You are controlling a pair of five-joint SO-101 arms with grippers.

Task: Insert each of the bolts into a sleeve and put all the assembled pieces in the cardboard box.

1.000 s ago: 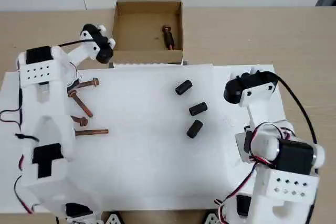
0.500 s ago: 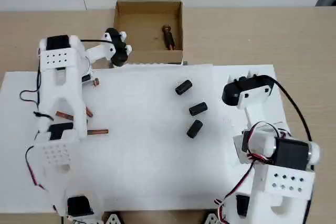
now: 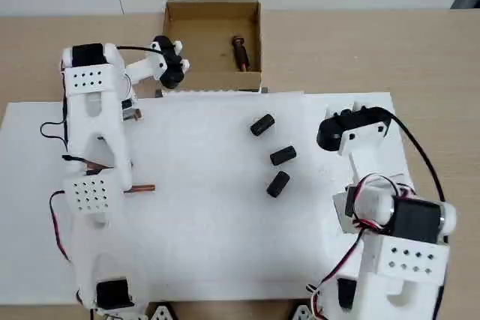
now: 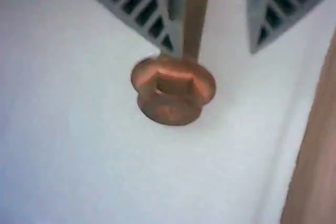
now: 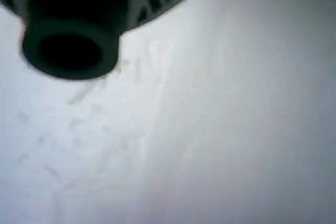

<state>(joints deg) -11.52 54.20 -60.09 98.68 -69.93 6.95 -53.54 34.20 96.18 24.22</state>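
A copper bolt [image 4: 173,90] with a six-sided head lies on the white foam sheet [image 3: 210,245], off to one side of the brown cardboard box [image 3: 202,43]. The left jaws are spread apart around its stem. A black tube sleeve [image 5: 71,51] is gripped by the right jaws. The stem should be pinched near the head, so the tip is left free.

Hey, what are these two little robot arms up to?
They are fitting bolts into sleeves. The left claw straddles a copper bolt on the white foam sheet, jaws open. The right claw holds a black sleeve. Three more sleeves lie on the foam, and one finished piece lies in the cardboard box.
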